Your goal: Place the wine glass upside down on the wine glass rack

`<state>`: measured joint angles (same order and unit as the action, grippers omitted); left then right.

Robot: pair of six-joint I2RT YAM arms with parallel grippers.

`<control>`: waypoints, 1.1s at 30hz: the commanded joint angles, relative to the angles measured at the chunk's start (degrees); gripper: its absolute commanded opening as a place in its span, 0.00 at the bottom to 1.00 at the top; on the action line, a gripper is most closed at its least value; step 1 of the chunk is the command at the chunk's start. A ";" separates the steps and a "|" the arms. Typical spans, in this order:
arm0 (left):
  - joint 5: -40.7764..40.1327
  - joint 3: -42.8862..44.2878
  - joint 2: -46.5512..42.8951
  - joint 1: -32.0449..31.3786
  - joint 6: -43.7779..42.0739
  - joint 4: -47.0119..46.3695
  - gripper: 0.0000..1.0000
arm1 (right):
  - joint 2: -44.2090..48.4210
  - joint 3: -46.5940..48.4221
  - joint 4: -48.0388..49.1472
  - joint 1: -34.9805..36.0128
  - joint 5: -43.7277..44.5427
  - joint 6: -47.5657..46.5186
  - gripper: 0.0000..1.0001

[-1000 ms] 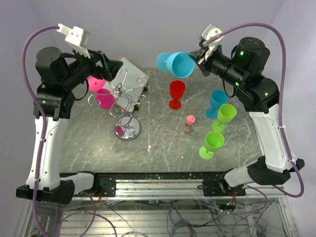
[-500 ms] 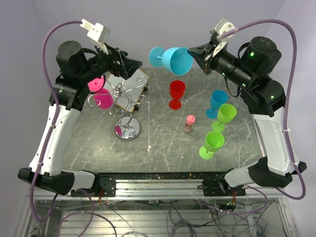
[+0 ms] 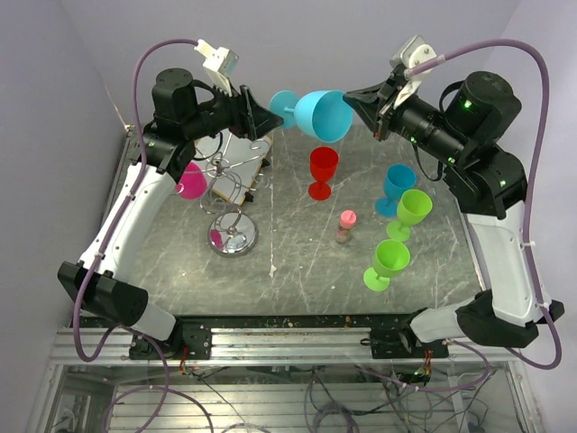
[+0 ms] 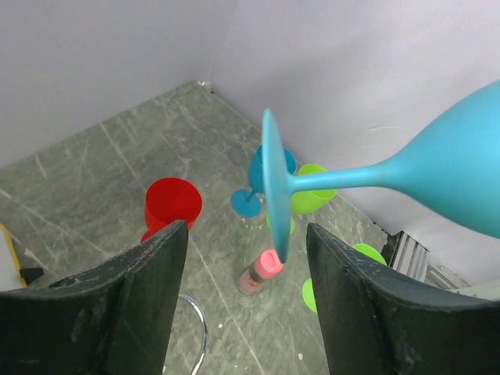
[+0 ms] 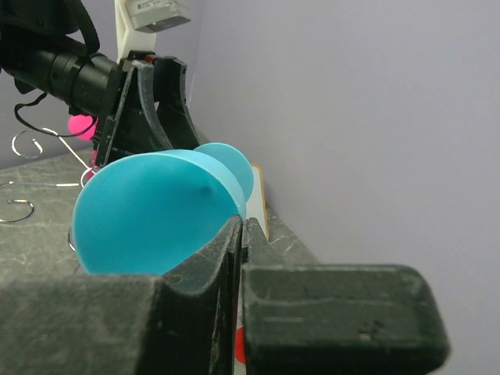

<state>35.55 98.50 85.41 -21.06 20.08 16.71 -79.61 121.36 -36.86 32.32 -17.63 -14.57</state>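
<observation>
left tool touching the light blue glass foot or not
Apart. Left wrist view: the left tool is open; the light blue glass has its foot between the fingers, gaps both sides.

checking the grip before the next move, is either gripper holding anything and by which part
The right gripper pinches the light blue wine glass by its bowl rim. The left gripper is open at the glass's foot, not gripping.
</observation>
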 commanded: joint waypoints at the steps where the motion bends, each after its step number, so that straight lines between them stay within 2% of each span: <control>1: 5.61 0.20 -0.60 -0.56 2.60 -6.55 0.68 | 2.38 -1.26 2.49 -0.16 -0.44 0.45 0.00; 7: 7.25 0.01 -0.05 -0.59 3.48 -7.66 0.43 | 3.03 -1.41 2.62 -0.24 -0.31 0.37 0.00; 16: 10.22 -0.53 0.38 -0.64 7.09 -10.51 0.26 | 2.71 -1.87 2.89 -0.47 -0.14 0.12 0.00; 20: 10.57 -1.47 -0.33 -0.65 8.62 -11.15 0.09 | 3.08 -2.95 3.31 -0.56 0.32 0.06 0.00; 28: 6.63 -2.70 -3.82 0.37 7.63 -8.25 0.07 | 4.91 -5.74 3.24 -1.80 -1.04 -0.40 0.00; 33: 4.29 -3.17 -6.33 3.45 6.39 -6.62 0.07 | 6.26 -6.89 2.90 -2.31 -1.07 -1.54 0.31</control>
<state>41.50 95.79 82.81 -19.62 28.05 9.69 -75.07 114.69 -35.79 30.46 -18.15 -14.94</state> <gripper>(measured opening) 0.083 0.194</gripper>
